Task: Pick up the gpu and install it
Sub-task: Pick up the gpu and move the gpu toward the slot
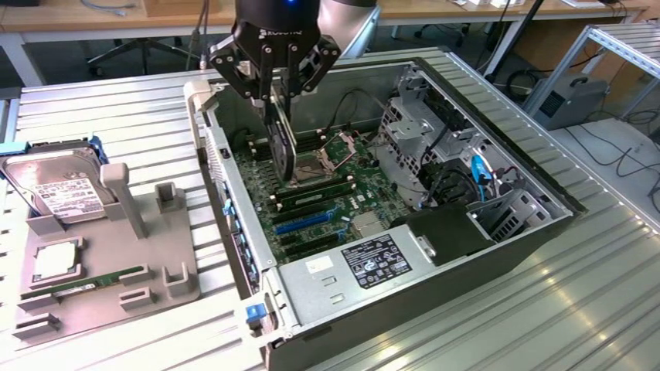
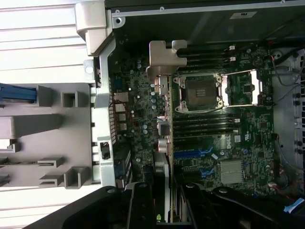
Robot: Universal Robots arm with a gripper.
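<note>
My gripper (image 1: pixel 274 94) hangs over the open computer case (image 1: pixel 515 166) and is shut on the gpu (image 1: pixel 280 143), a thin dark card held on edge above the motherboard (image 1: pixel 356 197). In the wrist view the gpu (image 2: pixel 165 119) appears edge-on, with its silvery bracket (image 2: pixel 164 57) at the far end, near the case's rear wall. My gripper (image 2: pixel 165 210) clamps the card between its two black fingers (image 2: pixel 142 205). The card's lower edge is over the CPU socket (image 2: pixel 198 90) area, apart from the blue expansion slots (image 1: pixel 306 222).
A grey parts holder (image 1: pixel 113 263) stands at the exterior view's left, carrying a silver hard drive (image 1: pixel 60 193), a green memory stick (image 1: pixel 88 282) and a square chip (image 1: pixel 57 263). The drive cage (image 1: pixel 413 131), cables and power supply (image 1: pixel 454 232) crowd the case's other side.
</note>
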